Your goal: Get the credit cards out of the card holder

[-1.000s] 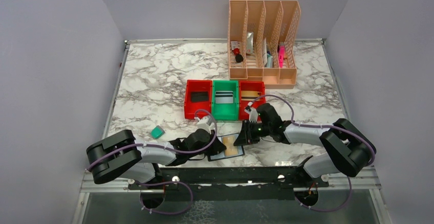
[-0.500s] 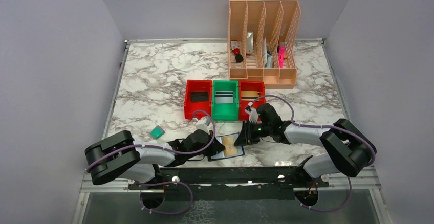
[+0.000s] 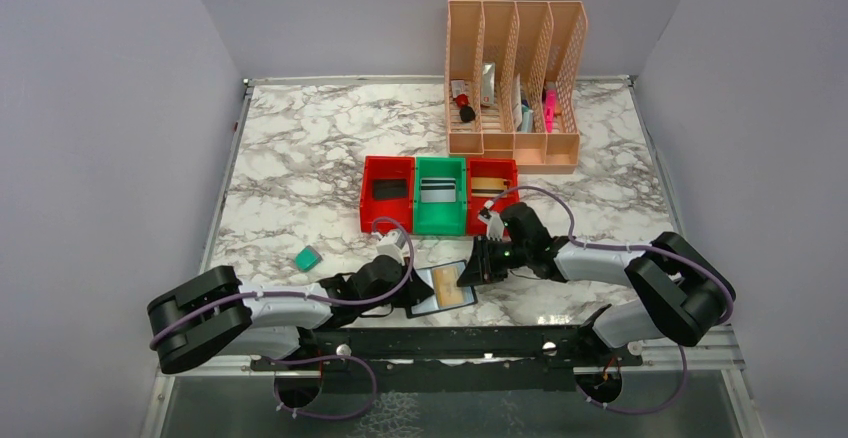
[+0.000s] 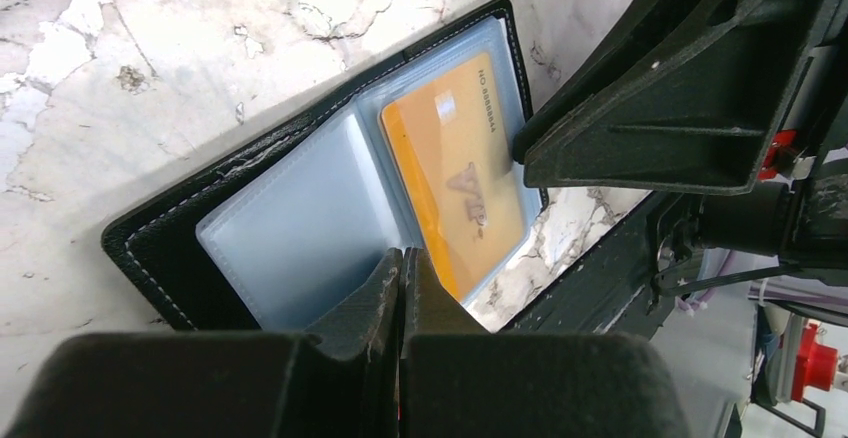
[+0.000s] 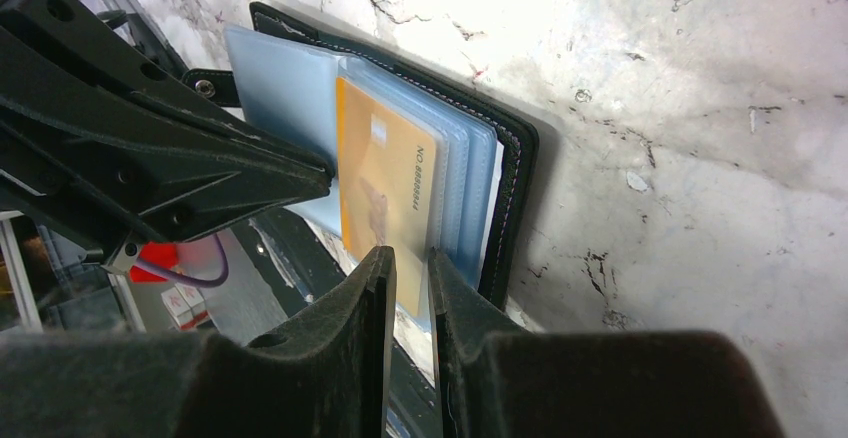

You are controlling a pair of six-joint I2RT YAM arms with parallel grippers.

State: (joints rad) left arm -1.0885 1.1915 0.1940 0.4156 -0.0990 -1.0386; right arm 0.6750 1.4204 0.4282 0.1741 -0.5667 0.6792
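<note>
L gripper (image 4: 402, 273) | closed up, arm pulled back/lower (on card holder (image 4: 180, 243))

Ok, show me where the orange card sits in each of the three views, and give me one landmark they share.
Top external: the orange card shows low in the centre, between the two grippers, inside the open card holder.
Left wrist: centre-right, in the right-hand clear sleeve, just above the left gripper.
Right wrist: centre-left, standing in the sleeves just above the right gripper.
Shared landmark: the holder's black stitched border.
</note>
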